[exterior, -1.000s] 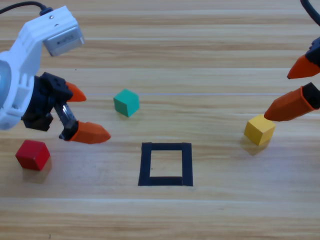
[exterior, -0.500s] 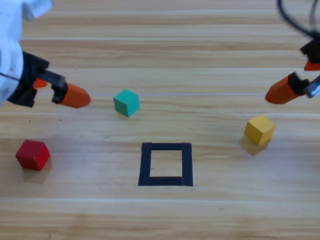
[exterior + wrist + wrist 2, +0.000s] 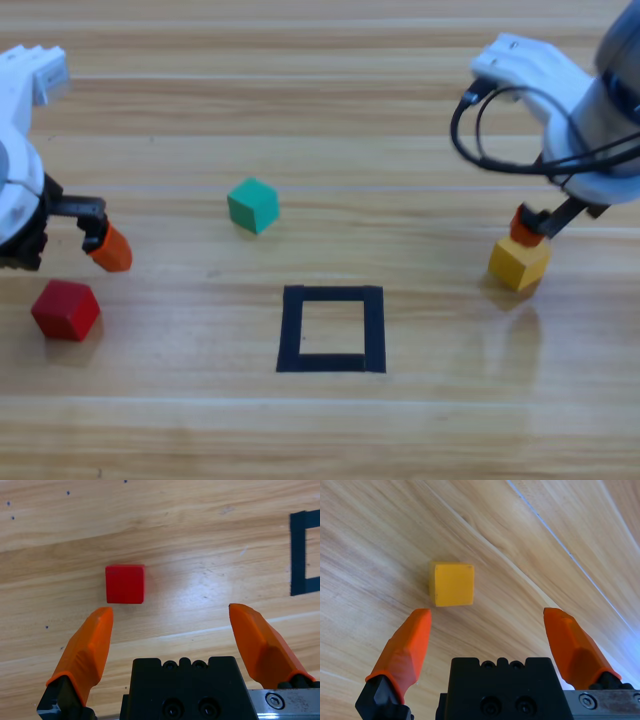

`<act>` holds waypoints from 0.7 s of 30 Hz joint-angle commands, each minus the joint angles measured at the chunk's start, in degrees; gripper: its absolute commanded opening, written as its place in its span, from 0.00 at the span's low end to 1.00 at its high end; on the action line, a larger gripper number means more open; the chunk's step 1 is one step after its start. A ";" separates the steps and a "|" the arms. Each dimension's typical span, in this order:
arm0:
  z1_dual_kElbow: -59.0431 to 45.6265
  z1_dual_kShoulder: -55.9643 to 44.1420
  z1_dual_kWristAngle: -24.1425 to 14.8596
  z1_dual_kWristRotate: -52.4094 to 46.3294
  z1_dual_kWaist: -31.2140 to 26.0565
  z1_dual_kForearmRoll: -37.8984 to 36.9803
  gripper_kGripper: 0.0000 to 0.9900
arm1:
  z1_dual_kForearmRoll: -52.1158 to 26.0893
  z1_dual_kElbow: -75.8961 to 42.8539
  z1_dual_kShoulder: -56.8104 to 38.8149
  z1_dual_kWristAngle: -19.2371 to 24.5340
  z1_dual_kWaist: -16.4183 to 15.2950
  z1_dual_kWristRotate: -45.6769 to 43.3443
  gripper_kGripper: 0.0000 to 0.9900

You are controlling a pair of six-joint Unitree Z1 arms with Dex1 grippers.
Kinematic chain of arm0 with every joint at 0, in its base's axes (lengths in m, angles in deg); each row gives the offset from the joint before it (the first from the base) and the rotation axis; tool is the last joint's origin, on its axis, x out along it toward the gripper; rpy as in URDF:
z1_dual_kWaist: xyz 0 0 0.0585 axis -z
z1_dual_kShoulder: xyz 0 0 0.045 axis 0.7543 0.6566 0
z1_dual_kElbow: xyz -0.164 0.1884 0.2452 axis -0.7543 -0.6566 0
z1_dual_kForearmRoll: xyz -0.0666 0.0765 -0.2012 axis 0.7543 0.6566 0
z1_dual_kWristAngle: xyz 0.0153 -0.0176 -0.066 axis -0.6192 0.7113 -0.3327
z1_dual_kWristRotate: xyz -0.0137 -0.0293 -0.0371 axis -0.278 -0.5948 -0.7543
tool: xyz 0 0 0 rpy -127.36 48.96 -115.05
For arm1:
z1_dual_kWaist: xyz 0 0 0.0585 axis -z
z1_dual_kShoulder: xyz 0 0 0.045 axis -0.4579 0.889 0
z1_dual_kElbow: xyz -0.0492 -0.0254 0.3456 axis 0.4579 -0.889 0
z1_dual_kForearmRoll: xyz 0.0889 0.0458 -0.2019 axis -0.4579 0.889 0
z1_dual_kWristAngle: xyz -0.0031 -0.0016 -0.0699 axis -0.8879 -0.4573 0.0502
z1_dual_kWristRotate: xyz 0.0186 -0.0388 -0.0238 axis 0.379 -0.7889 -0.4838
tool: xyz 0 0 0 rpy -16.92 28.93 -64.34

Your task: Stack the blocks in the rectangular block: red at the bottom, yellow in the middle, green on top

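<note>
The red cube [image 3: 66, 309] lies at the left of the table, and my left gripper [image 3: 72, 252] hangs just above and behind it. In the left wrist view that left gripper [image 3: 172, 620] is open, with the red cube [image 3: 125, 583] ahead of it, nearer the left jaw. The yellow cube [image 3: 519, 262] lies at the right, directly under my right gripper [image 3: 538, 228]. In the right wrist view the right gripper [image 3: 487, 622] is open, and the yellow cube [image 3: 452, 584] sits ahead, towards its left jaw. The green cube [image 3: 252, 205] rests behind the black tape rectangle [image 3: 332, 293], which holds only bare wood.
A corner of the tape rectangle [image 3: 298, 555] shows at the right edge of the left wrist view. The right arm's black cable [image 3: 470, 130] loops out beside its wrist. Bare wooden table [image 3: 400, 430] runs along the front.
Both arms have tipped to point down at the table. The left gripper moved down and left to the red cube. The right gripper swung in from the right edge to over the yellow cube.
</note>
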 commanded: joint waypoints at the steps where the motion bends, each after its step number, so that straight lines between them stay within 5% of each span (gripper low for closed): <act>1: -0.67 5.14 -0.93 -2.22 -3.30 0.82 1.00 | 0.03 2.27 5.60 -0.96 -0.82 -0.47 1.00; 21: 0.83 18.94 -0.76 -0.82 -8.23 -1.29 1.00 | 0.91 6.05 14.04 -7.03 3.57 -1.52 0.99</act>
